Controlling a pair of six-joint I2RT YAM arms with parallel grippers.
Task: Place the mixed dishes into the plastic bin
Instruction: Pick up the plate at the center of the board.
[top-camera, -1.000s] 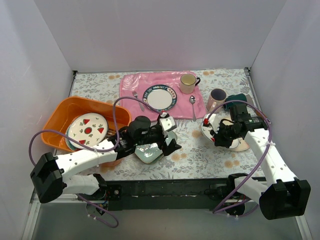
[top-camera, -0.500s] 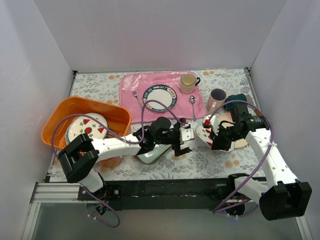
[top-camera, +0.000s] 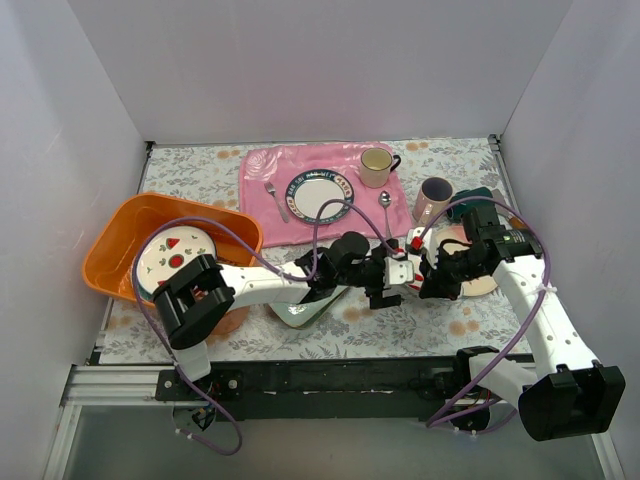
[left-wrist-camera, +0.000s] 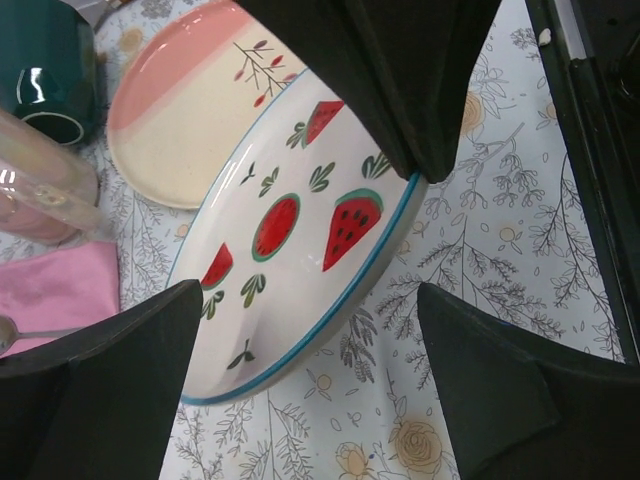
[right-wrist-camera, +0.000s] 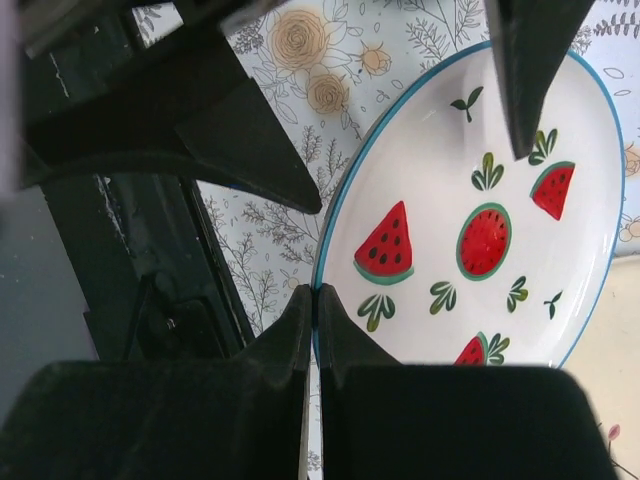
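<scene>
My right gripper (right-wrist-camera: 315, 298) is shut on the rim of a white plate with watermelon slices and a teal edge (right-wrist-camera: 480, 240), holding it tilted above the floral table. My left gripper (left-wrist-camera: 308, 300) stands open astride the plate's lower edge (left-wrist-camera: 290, 250), one finger on each side, apart from it. Under and behind it lie a pink plate (left-wrist-camera: 190, 110), a dark green mug (left-wrist-camera: 45, 60) and a pink mug (left-wrist-camera: 30, 190). The orange plastic bin (top-camera: 120, 235) sits far left with a similar fruit-patterned plate (top-camera: 175, 255) inside. A pale green tray (top-camera: 300, 308) lies under the left arm.
A pink cloth mat (top-camera: 265, 165) at the back carries a blue-rimmed plate (top-camera: 320, 195), a cream mug (top-camera: 376, 167), a fork (top-camera: 275, 195) and a spoon (top-camera: 386, 210). White walls close in the table on three sides. The black base rail (top-camera: 330, 380) runs along the near edge.
The left arm has swung right, from over the green tray to the plate in the right gripper. The right gripper has tilted that plate and carried it slightly left.
</scene>
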